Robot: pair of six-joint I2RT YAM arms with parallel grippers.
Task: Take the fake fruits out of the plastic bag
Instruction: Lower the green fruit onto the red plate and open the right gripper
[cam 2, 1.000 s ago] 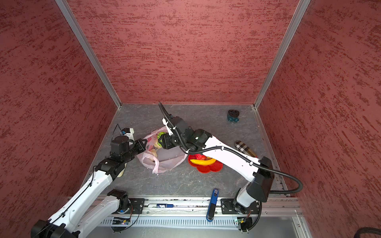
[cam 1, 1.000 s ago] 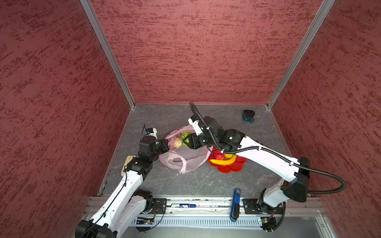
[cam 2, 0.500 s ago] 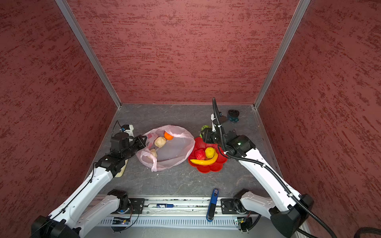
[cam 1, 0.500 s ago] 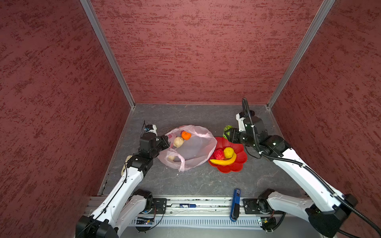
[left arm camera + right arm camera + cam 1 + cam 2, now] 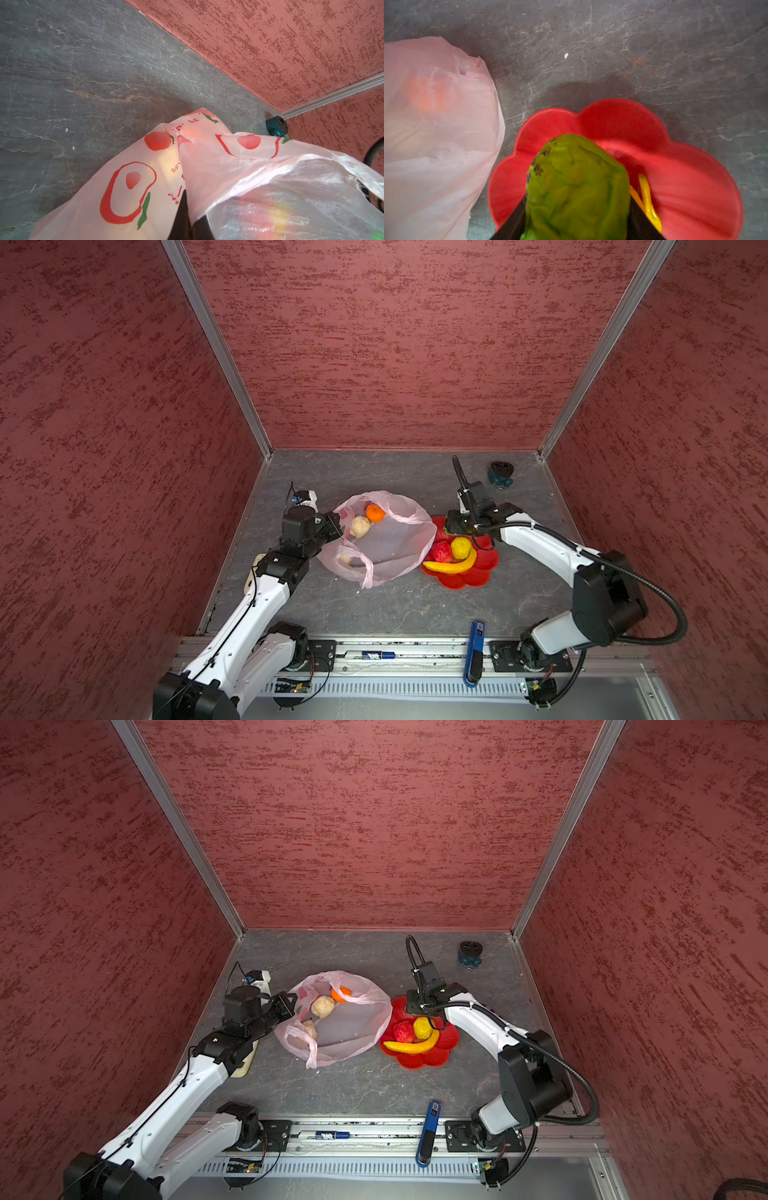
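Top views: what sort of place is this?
Probably a robot test booth: red panel walls box in a grey tabletop, and the left arm and right arm bolt to a metal rail.

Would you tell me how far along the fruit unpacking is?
Done: banana, lemon and bumpy red fruit lie in the red dish. In hand: the right gripper holds the green fruit over it; the left gripper pinches the plastic bag. Left: the orange and two beige fruits inside the bag.
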